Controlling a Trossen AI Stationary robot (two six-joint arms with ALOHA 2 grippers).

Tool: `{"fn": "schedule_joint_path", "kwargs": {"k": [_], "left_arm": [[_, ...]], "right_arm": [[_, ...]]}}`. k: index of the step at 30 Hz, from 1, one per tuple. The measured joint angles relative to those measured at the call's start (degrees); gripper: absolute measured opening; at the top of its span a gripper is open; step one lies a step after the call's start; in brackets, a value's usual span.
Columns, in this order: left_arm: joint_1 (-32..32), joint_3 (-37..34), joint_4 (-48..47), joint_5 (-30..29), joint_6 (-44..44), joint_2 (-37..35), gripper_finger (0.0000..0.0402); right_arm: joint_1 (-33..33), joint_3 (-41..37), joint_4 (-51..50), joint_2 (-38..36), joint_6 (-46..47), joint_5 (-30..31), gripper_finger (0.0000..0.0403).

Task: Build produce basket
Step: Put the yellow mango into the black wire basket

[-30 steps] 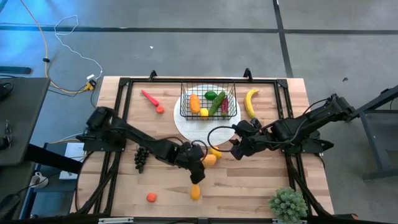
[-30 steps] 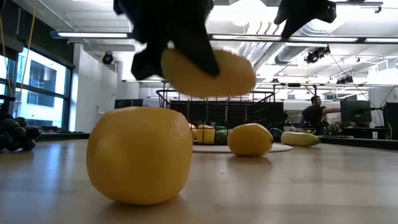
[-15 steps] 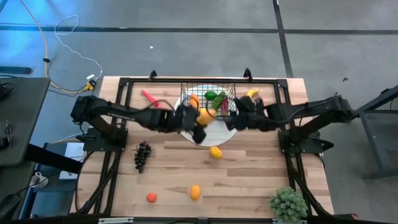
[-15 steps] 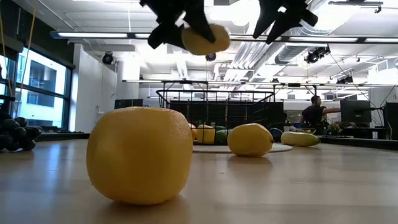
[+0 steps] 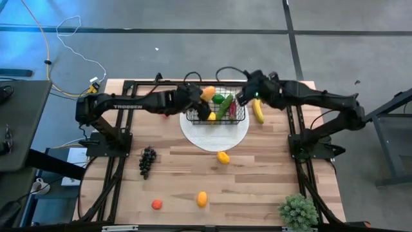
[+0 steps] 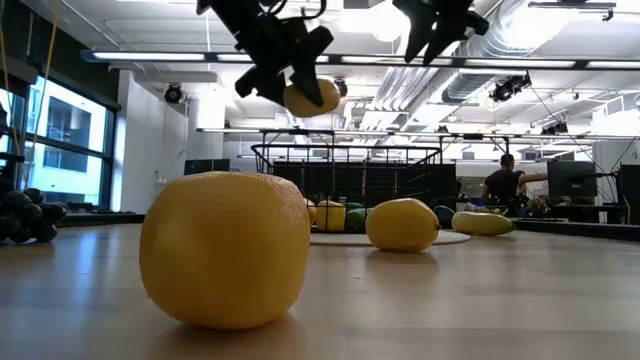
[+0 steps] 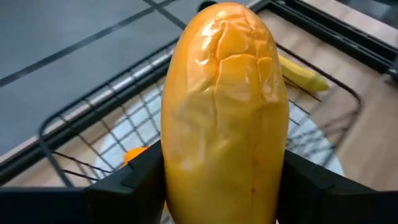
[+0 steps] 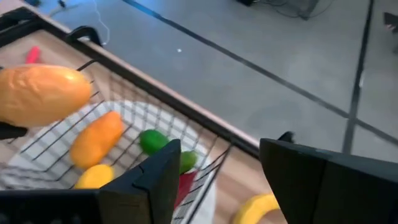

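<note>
At about nine o'clock on the table lie the dark grapes (image 5: 147, 161); toward six o'clock sit a small tomato (image 5: 156, 204) and an orange fruit (image 5: 202, 198); near the centre rests a lemon (image 5: 223, 157); the left gripper (image 5: 203, 102), at twelve o'clock, has its jaws clamped on an orange mango (image 7: 224, 112) above the basket (image 5: 239, 118), which stands on the white plate (image 5: 212, 135); the right gripper (image 5: 248, 96) hovers at the basket's one o'clock corner, jaws apart; a banana (image 5: 259, 109) lies just beside the basket.
</note>
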Motion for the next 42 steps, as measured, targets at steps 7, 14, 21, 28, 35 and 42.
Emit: {"fn": "schedule_joint_path", "kwargs": {"k": [7,14,21,28,35,42], "left_arm": [[2.16,0.00,-0.02,-1.00,0.01,0.02,0.0239],[4.71,0.00,0.02,0.13,0.16,0.02,0.0242],[7.51,-0.02,-1.02,7.18,0.24,2.85,0.0244],[11.28,0.00,-3.67,16.62,-1.05,5.62,0.0244],[14.61,0.00,-3.71,23.09,-0.86,6.32,0.0244],[16.01,0.00,-3.81,26.98,1.49,6.27,0.0244]], "right_arm": [[-6.94,1.32,0.28,0.00,-7.13,-1.32,0.0200],[-12.83,1.32,0.26,0.00,-11.65,-3.21,0.0200],[-17.61,1.32,0.33,0.00,-14.95,-3.66,0.0200],[-20.93,1.32,0.48,0.00,-16.24,-5.11,0.0200],[-21.80,1.32,0.25,0.00,-16.24,-6.40,0.0200],[-21.80,1.32,0.02,0.00,-15.76,-6.58,0.0200]]}}
